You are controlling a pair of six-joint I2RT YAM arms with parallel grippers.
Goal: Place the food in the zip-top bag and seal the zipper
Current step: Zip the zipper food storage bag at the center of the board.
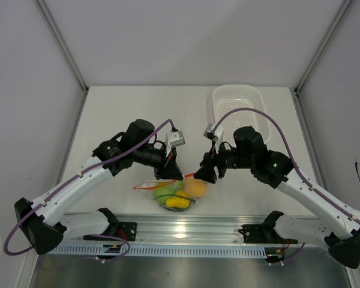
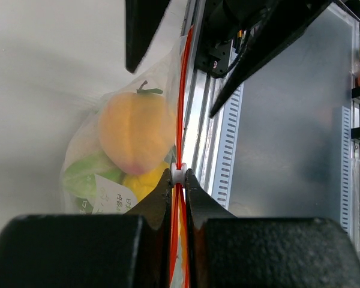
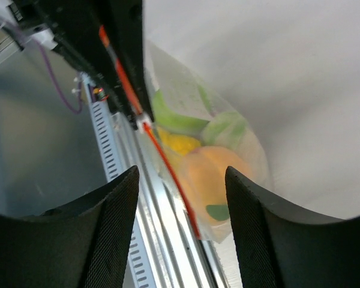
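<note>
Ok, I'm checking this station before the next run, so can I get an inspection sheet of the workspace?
Surface: white table top, no stains seen.
Job's things: small clear crinkly plastic bag lies near the front edge between the arms. An orange-yellow round toy fruit, yellow piece and green pieces are inside. The thin red-orange zipper strip runs along its mouth; a full seal cannot be told.
Clutter: white perforated plastic basket at the far right.
Grippers: left tool shut on the zipper strip; right tool open, holding nothing.
Cables: purple cables run along both arms in loose loops.
Surroundings: white walls; metal rail at the near edge.
</note>
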